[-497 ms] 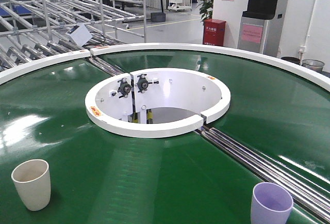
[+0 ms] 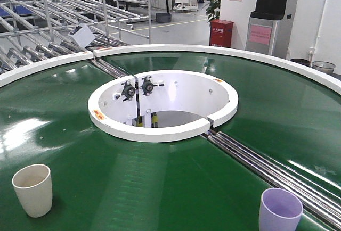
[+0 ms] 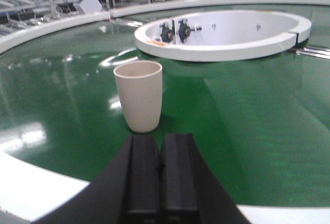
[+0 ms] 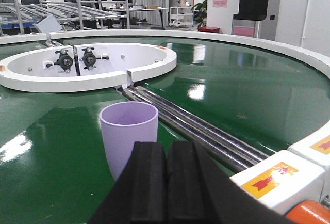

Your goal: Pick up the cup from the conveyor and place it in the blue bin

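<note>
Well apart on conveyor (image 2: 160,183): cream cup (image 2: 32,190), lilac cup (image 2: 280,210)

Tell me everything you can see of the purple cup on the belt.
The purple cup is a plain handleless tumbler, pale lilac, matte like plastic, narrowing slightly downward. It stands upright and open on the conveyor's green belt, near the steel rollers. Nothing shows inside. In the right wrist view, the right gripper hides its lower part.
</note>
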Robot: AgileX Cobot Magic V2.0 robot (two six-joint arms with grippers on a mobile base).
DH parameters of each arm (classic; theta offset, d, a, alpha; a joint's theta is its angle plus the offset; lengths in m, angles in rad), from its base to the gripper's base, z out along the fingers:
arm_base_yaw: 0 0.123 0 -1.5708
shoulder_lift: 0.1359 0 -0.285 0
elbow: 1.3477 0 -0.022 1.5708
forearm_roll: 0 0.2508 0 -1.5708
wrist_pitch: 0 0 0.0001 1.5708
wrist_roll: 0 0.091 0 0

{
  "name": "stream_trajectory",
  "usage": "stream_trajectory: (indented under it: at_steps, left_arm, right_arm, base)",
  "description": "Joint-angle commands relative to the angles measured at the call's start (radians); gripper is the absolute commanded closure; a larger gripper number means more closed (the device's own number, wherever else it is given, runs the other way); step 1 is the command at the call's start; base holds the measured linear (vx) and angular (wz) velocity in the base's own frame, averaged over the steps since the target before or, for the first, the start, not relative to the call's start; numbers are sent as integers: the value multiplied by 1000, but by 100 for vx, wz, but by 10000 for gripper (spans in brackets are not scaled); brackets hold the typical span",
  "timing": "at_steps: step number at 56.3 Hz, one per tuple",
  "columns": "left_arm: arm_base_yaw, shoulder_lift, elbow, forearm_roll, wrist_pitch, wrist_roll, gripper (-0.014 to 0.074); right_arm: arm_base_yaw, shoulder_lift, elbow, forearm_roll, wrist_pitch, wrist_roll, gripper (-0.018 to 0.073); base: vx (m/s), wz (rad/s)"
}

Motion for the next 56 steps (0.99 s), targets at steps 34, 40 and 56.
stream_trajectory:
  at_steps: [34,40,56]
  left_arm:
    - [-9,-10,-127,13,-449,-178,603]
    - [-9,27,-350,50,-287,-36,601]
    - [-9,389,-797,50,183,-25,599]
  right_arm:
    - [-3,-10,-97,30,-336,25,568]
    - [-3,46,-317,0,-48,5,568]
    - [-3,384,-689,-14,164,3,566]
  base:
    - [0,0]
    - [0,0]
    - [0,0]
